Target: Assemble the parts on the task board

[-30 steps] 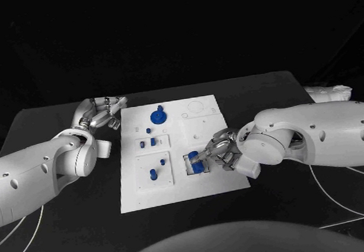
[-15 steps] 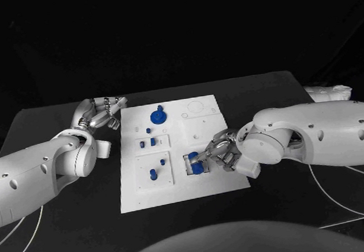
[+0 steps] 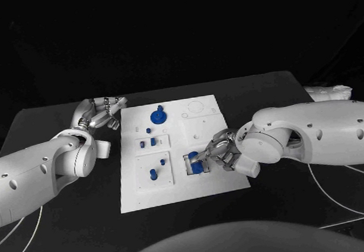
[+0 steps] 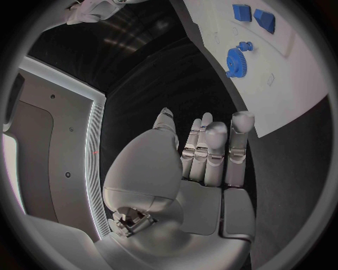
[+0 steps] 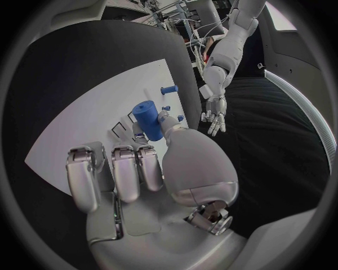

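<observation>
Right hand pinches a blue cylinder part over the task board at 4 o'clock; left hand fingers rest partly bent, some apart, empty.

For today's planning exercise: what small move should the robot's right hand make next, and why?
Probably press the blue cylindrical part gently straight down. The right hand holds it at the grey-rimmed slot near the white task board's front edge, and whether it is fully seated cannot be told. The left hand rests idle beside the board.
</observation>
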{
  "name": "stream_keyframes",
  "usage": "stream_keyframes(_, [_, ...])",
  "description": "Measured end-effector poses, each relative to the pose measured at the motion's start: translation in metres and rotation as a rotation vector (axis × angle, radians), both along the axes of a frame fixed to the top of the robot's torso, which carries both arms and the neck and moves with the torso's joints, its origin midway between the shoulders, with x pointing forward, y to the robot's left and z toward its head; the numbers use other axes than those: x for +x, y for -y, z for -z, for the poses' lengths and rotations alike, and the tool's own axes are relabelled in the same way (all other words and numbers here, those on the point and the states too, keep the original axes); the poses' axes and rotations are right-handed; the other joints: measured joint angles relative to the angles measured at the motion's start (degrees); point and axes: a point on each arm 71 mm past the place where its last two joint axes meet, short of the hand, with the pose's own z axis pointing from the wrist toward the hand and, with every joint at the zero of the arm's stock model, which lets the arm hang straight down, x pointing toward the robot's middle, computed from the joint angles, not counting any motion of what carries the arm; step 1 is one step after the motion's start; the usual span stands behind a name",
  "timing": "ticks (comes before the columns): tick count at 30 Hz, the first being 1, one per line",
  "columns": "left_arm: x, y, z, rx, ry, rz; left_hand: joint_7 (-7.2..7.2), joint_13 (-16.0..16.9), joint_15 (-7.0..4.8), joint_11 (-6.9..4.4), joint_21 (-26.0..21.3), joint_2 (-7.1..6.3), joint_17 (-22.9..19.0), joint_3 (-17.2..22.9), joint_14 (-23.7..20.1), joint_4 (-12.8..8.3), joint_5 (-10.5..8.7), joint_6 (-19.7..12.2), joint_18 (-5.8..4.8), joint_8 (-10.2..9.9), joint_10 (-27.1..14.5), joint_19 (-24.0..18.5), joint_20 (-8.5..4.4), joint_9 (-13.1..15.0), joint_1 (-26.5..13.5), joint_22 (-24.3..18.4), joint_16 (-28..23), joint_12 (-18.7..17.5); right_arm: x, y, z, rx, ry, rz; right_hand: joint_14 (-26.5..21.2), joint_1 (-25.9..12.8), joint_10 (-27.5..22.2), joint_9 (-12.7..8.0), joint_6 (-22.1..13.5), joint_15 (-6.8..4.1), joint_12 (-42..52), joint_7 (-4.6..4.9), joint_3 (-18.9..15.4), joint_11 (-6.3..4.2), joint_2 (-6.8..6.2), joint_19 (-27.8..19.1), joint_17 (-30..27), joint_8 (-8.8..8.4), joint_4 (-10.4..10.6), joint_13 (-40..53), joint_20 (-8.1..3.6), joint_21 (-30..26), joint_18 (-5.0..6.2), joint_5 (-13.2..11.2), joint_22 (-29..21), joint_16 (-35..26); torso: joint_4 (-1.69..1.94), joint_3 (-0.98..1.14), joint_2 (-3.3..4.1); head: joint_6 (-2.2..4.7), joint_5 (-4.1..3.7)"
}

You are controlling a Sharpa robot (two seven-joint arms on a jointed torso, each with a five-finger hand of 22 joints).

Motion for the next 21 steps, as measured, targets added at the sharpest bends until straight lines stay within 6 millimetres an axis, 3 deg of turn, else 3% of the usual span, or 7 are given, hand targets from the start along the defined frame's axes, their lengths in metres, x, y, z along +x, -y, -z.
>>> stream_keyframes(21, [0.0000,0.0002,0.0000,0.001,0.000,0.001,0.00,-0.01,0.00,0.00,0.00,0.00,0.00,0.00,0.00,0.00,0.00,0.00,0.00,0.00,0.00,0.00,0.00,0.00,0.00,0.00,0.00,0.00,0.0001,-0.0003,-0.0003,-0.012,-0.008,0.001,0.00,-1.05,-0.10,0.05,-1.67,0.43,0.00,0.30,-3.47,0.28,-1.52,-0.01,-0.01,0.13,1.11,0.00,0.44,0.00,0.00,-1.88,-0.01,0.00,-0.01,0.00,-0.01,0.00,-0.02])
